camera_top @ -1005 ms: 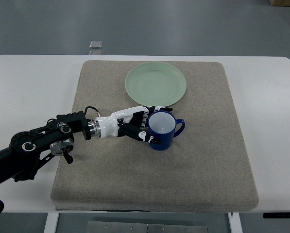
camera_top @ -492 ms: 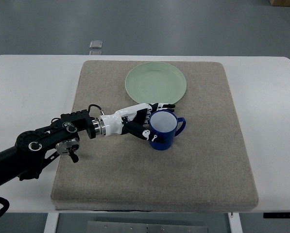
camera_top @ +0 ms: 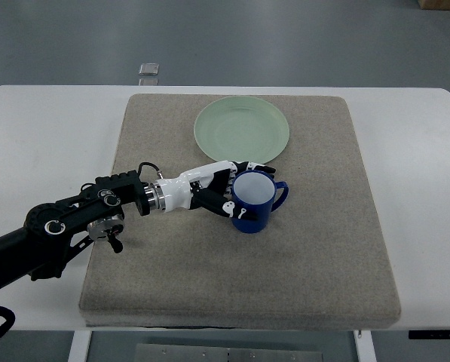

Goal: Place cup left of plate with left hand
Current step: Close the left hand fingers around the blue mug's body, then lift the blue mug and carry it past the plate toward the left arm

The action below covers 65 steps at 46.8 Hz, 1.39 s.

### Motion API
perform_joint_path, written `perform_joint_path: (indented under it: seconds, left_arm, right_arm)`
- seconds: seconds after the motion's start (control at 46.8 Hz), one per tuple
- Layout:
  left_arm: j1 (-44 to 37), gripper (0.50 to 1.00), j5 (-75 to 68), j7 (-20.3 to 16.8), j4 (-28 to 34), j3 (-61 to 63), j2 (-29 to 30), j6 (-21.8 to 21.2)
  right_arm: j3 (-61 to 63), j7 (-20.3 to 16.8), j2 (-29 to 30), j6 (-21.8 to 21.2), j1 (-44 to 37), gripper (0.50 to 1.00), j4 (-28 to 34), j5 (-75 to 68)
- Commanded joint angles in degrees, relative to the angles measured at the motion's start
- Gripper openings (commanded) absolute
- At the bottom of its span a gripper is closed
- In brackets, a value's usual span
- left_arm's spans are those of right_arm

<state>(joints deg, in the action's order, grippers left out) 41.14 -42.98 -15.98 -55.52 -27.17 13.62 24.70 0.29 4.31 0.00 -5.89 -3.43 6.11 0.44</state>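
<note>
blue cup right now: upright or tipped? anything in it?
Upright and apparently empty: the blue cup shows its round open mouth facing up, pale inside with no visible contents. The left robot hand is wrapped around its side.

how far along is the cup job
Done: the left hand has reached the cup, fingers around its left side. In hand: securing that grasp; the cup stands on the mat below the plate. Left: lifting it and setting it left of the plate.
</note>
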Motion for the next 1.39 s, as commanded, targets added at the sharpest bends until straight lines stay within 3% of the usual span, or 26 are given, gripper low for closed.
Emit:
perform_joint_path:
  seconds: [0.0, 0.214, 0.321, 0.406, 0.984, 1.369]
  left_arm:
    - [-0.01, 0.795, 0.0, -0.01, 0.06, 0.01, 0.0, 0.0]
    - [0.08, 0.654, -0.09, -0.01, 0.32, 0.01, -0.09, -0.09]
    - [0.43, 0.617, -0.09, -0.01, 0.41, 0.01, -0.17, -0.18]
    - [0.52, 0.5, 0.0, -0.1, 0.41, 0.01, -0.26, -0.18]
    - [1.14, 0.5, 2.46, -0.72, 1.2, -6.14, 0.27, -1.41]
    - [1.57, 0.5, 4.13, -2.21, 7.09, -10.71, 3.87, -8.35]
  right_arm:
    - [-0.03, 0.0, 0.0, 0.0, 0.0, 0.934, -0.04, 0.0]
    - [-0.03, 0.0, 0.0, 0.0, 0.0, 0.934, 0.05, 0.0]
    - [-0.03, 0.0, 0.0, 0.0, 0.0, 0.934, 0.04, 0.0]
    - [-0.03, 0.0, 0.0, 0.0, 0.0, 0.934, -0.04, 0.0]
    - [-0.03, 0.0, 0.0, 0.0, 0.0, 0.934, -0.04, 0.0]
    - [-0.03, 0.0, 0.0, 0.0, 0.0, 0.934, -0.04, 0.0]
